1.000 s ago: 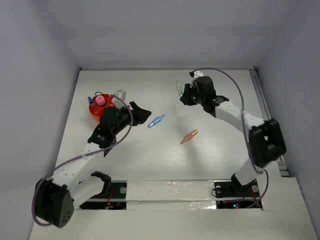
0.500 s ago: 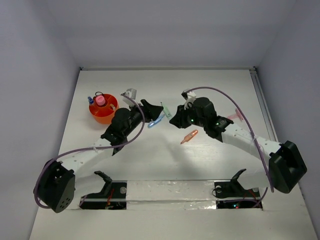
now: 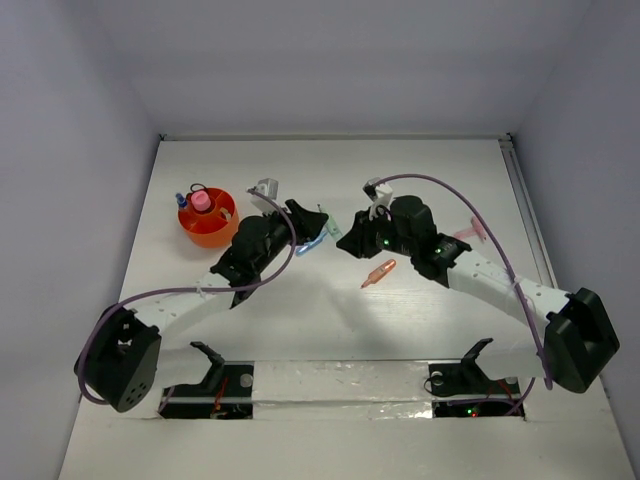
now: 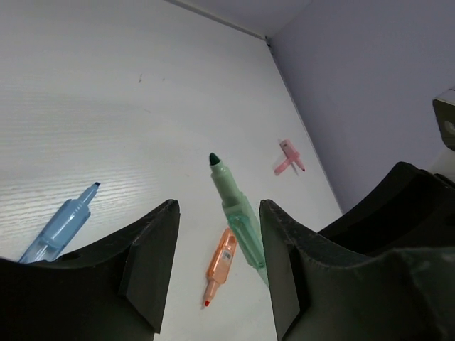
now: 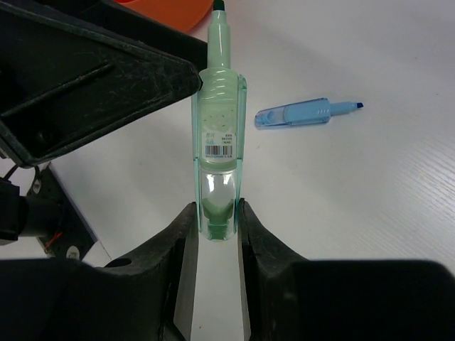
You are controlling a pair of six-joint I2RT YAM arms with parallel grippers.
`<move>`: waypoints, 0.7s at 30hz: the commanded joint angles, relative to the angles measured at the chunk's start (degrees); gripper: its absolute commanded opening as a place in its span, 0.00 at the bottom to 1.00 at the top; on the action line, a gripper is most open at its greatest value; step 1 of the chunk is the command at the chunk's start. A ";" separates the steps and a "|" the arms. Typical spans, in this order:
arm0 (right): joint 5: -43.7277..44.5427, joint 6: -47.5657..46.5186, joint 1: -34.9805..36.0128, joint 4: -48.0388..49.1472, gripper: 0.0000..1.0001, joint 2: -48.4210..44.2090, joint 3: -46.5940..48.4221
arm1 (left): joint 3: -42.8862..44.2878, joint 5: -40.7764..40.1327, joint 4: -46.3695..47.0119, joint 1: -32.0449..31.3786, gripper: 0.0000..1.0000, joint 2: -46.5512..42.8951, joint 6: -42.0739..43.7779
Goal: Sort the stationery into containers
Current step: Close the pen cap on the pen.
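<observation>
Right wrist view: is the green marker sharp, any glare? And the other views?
Right wrist: green marker sharp, barcode visible, bright reflection on its clear end. Left wrist: own fingers dark, pink piece soft. Top: even light, faint shadows.

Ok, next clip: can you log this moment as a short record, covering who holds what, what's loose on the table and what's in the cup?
right tool: shut on translucent green plastic marker, tip pointing at the left tool
left tool: open, jaws either side of that marker
loose on table: light blue marker, orange marker, small pink piece
round orange-red plastic cup: holds pink tube and other items
stage: looks like a handover, not completed
</observation>
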 commanded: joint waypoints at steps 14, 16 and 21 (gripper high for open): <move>-2.64 -1.04 1.52 1.08 0.15 -0.48 0.69 | 2.93 -4.39 6.17 -1.78 0.19 4.15 2.35; -2.73 -1.48 1.52 0.11 0.15 -0.13 0.87 | 3.28 -5.18 5.73 -1.78 0.20 4.16 3.32; -2.81 -1.75 2.04 -0.69 0.13 -0.04 0.61 | 3.90 -5.89 5.20 -1.78 0.21 4.42 4.55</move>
